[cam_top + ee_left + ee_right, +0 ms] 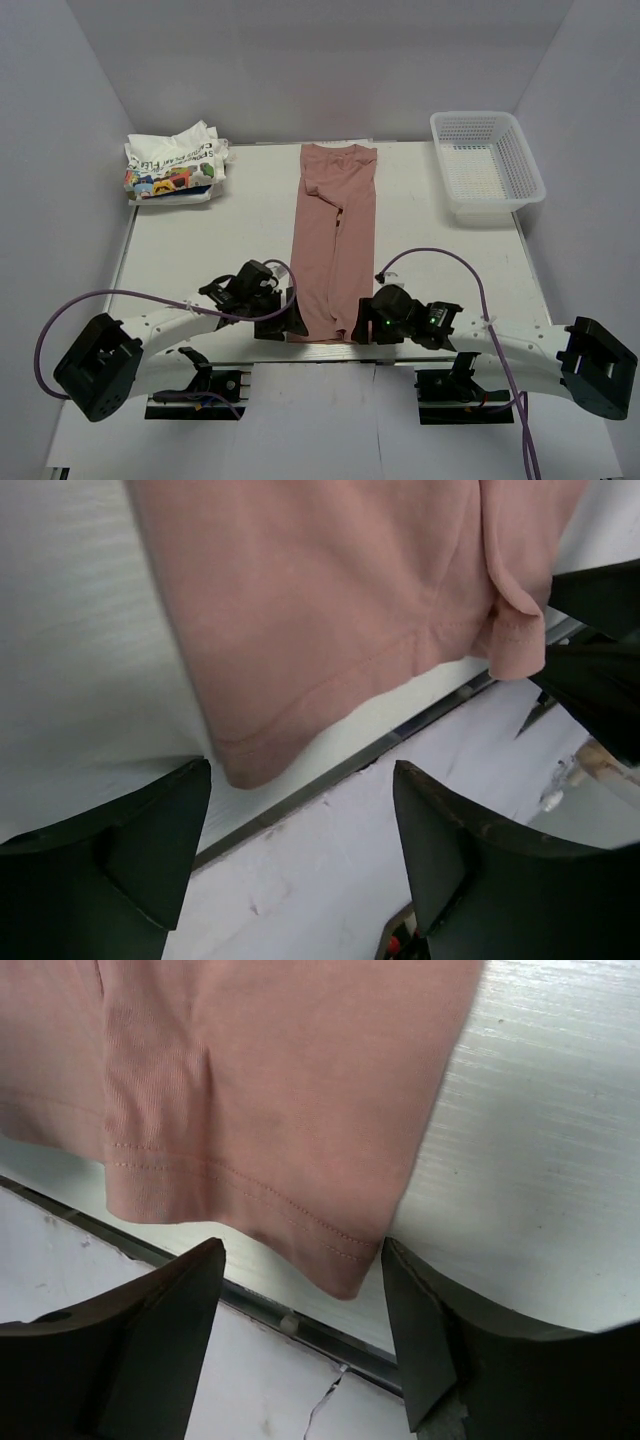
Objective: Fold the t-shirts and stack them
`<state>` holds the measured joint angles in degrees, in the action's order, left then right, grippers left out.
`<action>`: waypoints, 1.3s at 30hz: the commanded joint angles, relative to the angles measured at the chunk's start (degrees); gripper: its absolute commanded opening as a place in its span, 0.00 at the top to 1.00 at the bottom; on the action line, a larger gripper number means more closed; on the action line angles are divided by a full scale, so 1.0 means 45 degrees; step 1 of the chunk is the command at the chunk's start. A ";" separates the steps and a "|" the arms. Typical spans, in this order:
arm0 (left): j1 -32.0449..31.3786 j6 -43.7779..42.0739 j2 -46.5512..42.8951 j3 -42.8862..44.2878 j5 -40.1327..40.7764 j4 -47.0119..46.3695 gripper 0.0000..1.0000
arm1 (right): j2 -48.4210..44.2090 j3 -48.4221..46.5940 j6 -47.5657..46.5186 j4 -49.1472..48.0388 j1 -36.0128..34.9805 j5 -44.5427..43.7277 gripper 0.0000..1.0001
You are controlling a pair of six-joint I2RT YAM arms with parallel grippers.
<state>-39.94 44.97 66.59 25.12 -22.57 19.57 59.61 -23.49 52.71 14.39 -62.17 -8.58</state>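
Note:
The dusty-pink t-shirt [335, 235] lies folded lengthwise into a long strip down the middle of the table, its hem at the near edge. My left gripper [285, 320] is open at the hem's left corner [250, 765], with nothing between the fingers. My right gripper [362, 328] is open at the hem's right corner [345, 1270], empty. The white t-shirt [175, 165] with colourful print lies folded at the back left.
A white mesh basket [487, 165] stands at the back right. The table's near edge [330, 780] runs just under both grippers. Purple cables loop over both arms.

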 commanded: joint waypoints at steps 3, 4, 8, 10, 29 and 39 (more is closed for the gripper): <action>-0.0653 -0.0169 0.0807 -0.0290 0.0445 0.0027 0.22 | -0.0005 0.0512 0.0883 0.0219 0.0046 -0.0105 0.40; -0.0848 -0.0169 0.0924 -0.0290 0.0271 -0.0091 0.24 | -0.0083 0.0570 0.0923 0.0239 0.0027 -0.0144 0.49; -0.1240 -0.0169 0.1647 -0.0290 0.0541 -0.0148 0.49 | -0.0473 0.0785 0.1255 0.0375 0.0066 -0.0513 0.74; -0.1376 -0.0169 0.2174 -0.0097 0.0678 -0.0267 0.56 | -0.0610 0.0921 0.1412 0.0551 0.0105 -0.0593 0.81; -0.2294 -0.0578 0.0066 0.1272 0.1482 0.1063 1.00 | -0.1571 -0.0131 -0.0596 0.2915 -0.0187 0.0950 1.00; -0.2025 -0.1986 0.0828 0.3282 0.2551 0.0455 1.00 | -0.0768 -0.2104 -0.0990 0.2075 0.0104 -0.2446 1.00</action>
<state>-49.93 38.68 70.67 35.31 -15.38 23.29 55.79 -29.06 48.90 24.47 -62.30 -11.16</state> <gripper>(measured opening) 0.028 0.024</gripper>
